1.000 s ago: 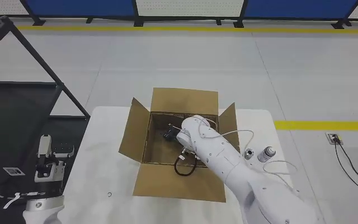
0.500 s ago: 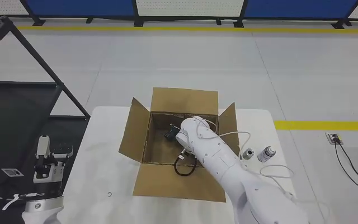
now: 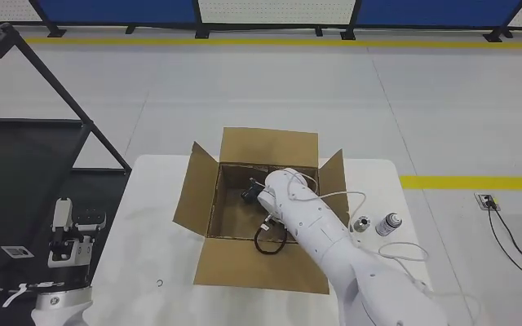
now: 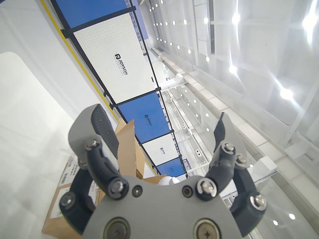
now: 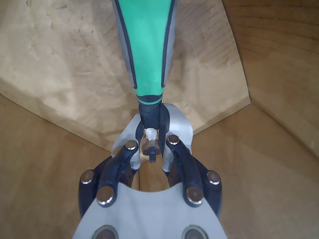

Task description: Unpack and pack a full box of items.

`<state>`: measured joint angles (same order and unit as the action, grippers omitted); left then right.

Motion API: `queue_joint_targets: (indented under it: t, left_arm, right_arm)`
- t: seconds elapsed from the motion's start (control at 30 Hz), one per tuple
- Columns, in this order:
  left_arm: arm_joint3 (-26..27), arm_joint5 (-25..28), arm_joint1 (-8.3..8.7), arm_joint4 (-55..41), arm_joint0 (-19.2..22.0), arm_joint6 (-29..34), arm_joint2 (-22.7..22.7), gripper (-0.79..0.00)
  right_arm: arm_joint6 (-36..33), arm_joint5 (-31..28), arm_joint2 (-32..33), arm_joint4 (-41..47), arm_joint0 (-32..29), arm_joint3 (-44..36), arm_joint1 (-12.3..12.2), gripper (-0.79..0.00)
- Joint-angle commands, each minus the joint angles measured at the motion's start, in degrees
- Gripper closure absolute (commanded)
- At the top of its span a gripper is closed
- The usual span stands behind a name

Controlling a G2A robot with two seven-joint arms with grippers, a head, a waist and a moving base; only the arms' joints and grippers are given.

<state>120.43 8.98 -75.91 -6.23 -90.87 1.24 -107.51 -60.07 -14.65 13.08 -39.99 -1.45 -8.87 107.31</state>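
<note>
An open cardboard box stands mid-table with its flaps spread. My right arm goes down into it, and the right gripper is opening around the black neck of a green and grey handled tool that points at the box's inner wall. A black cable loop lies near the box's front wall. My left gripper is open and holds nothing. It is tilted up towards the ceiling, off to the left of the box.
Two small cans stand on the white table right of the box. A black stand lies beyond the table's left edge.
The right forearm has shifted slightly over the box, while its gripper stays inside, opening around the tool. The left arm has barely moved.
</note>
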Motion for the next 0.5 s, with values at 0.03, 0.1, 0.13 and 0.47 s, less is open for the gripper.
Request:
queue_joint_targets:
  t: [0.03, 0.1, 0.13, 0.47]
  left_arm:
    - [0.0, 0.0, -0.01, 0.0, 0.0, 0.0, 0.0, -0.785]
    - [0.0, 0.0, -0.02, 0.0, -0.1, 0.0, 0.0, -0.785]
    - [0.0, 0.1, -0.03, 0.0, -0.1, 0.0, 0.0, -0.785]
    - [0.1, 0.2, -0.07, 0.5, -0.3, 0.2, 0.4, -0.785]
  right_arm:
    - [0.2, 0.0, 0.3, -0.1, 0.0, 0.2, 0.0, -0.336]
    - [0.3, -0.1, 0.4, -0.3, 0.0, 0.3, 0.1, -0.345]
    - [0.3, -0.2, 0.5, -0.4, 0.0, 0.3, 0.1, -0.348]
    - [2.8, -2.4, 1.8, -0.2, 0.7, 1.0, -0.3, -0.351]
